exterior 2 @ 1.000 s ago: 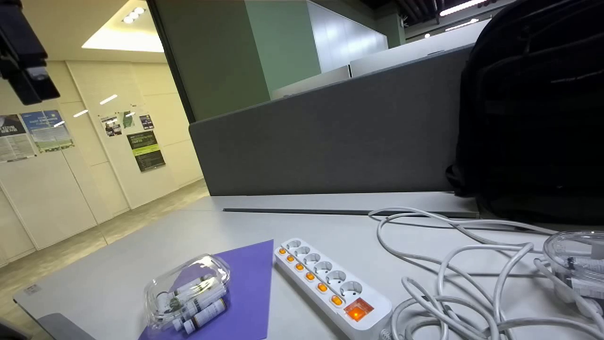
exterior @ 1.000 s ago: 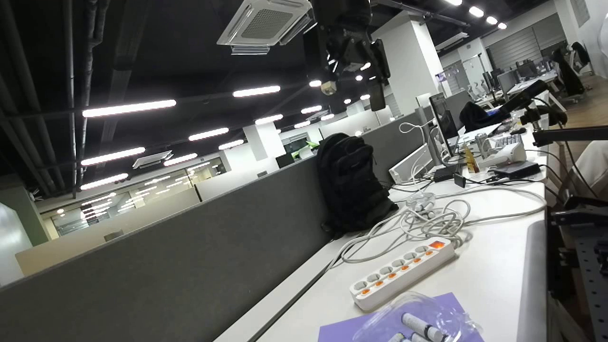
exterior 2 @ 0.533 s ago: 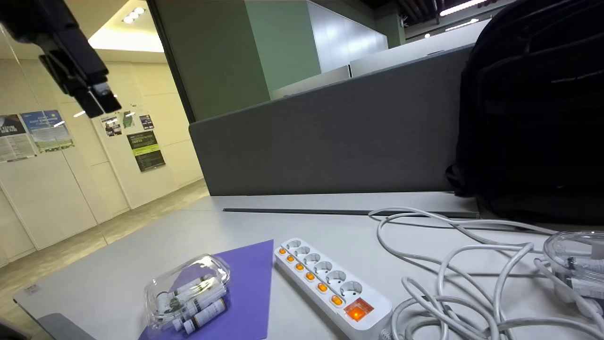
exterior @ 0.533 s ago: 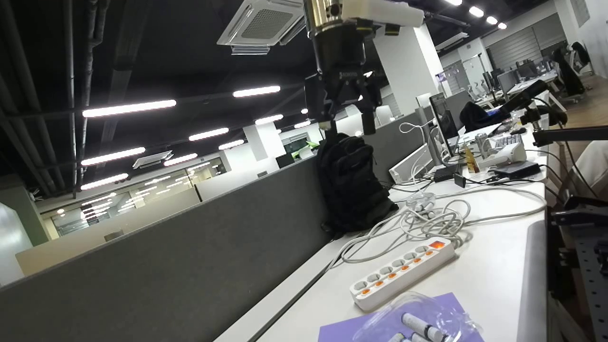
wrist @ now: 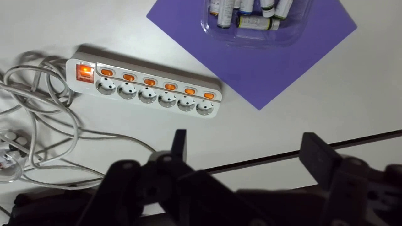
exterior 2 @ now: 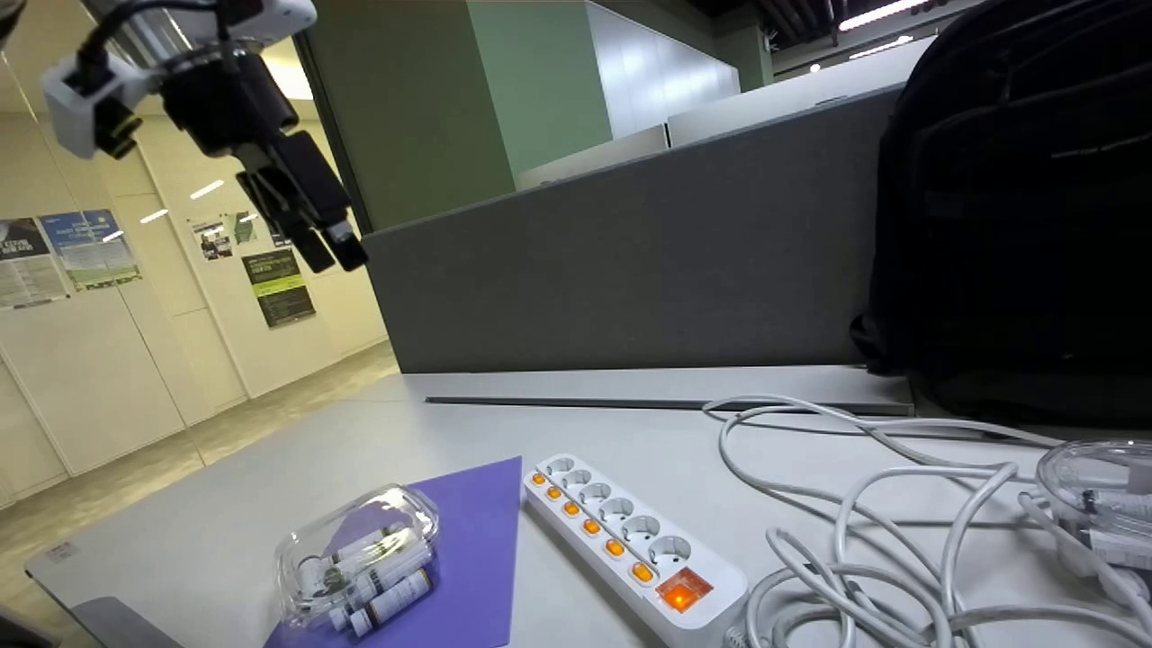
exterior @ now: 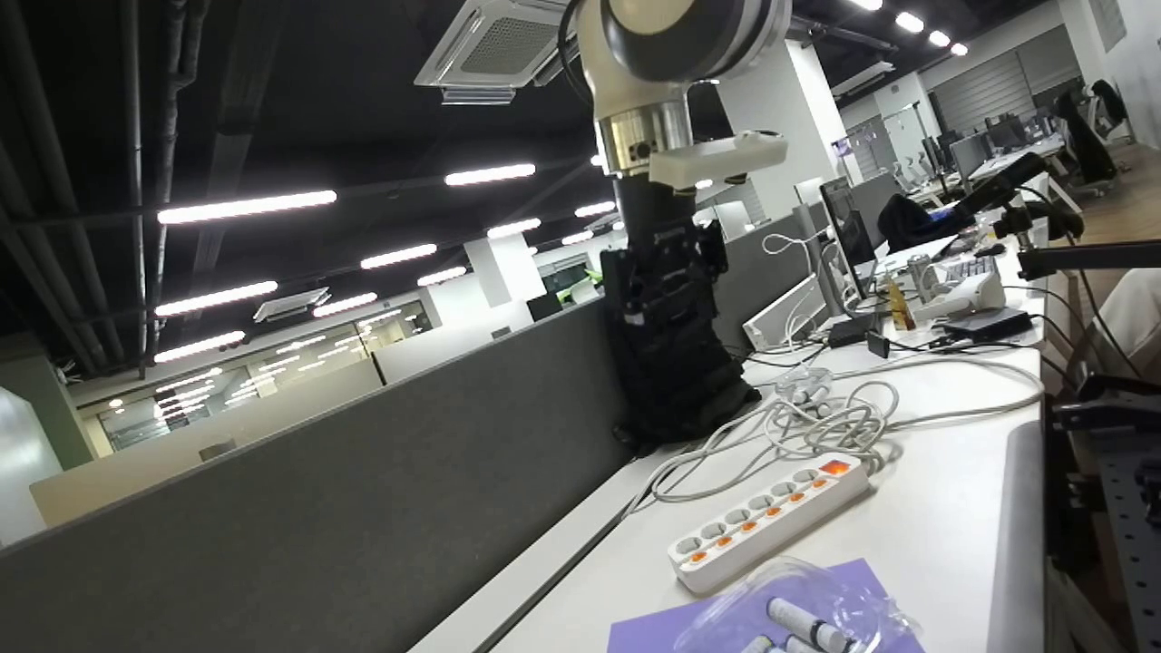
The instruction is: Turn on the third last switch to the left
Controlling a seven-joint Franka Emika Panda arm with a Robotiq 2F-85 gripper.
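A white power strip (wrist: 163, 91) lies on the table in the wrist view, and in both exterior views (exterior: 798, 521) (exterior 2: 589, 556). It has a row of small orange switches (wrist: 170, 87) beside round sockets. A larger square main switch (wrist: 85, 72) at the cord end glows orange. I cannot tell which small switches are on. My gripper (wrist: 245, 131) is open and empty, with its fingers wide apart. In an exterior view, the gripper (exterior 2: 336, 256) hangs well above the table, up and left of the strip, touching nothing.
A clear plastic box (wrist: 251, 39) of small bottles sits on a purple sheet (wrist: 257, 78) beside the strip. Tangled grey cables (wrist: 47, 106) lie at its cord end. A black backpack (exterior 2: 1008, 270) leans against a grey partition (exterior 2: 630, 270). Another clear container (exterior 2: 1102, 513) stands by the cables.
My arm and gripper have come down from the top of both exterior views, towards the table. The gripper has also moved right in an exterior view. The strip and box have not moved.
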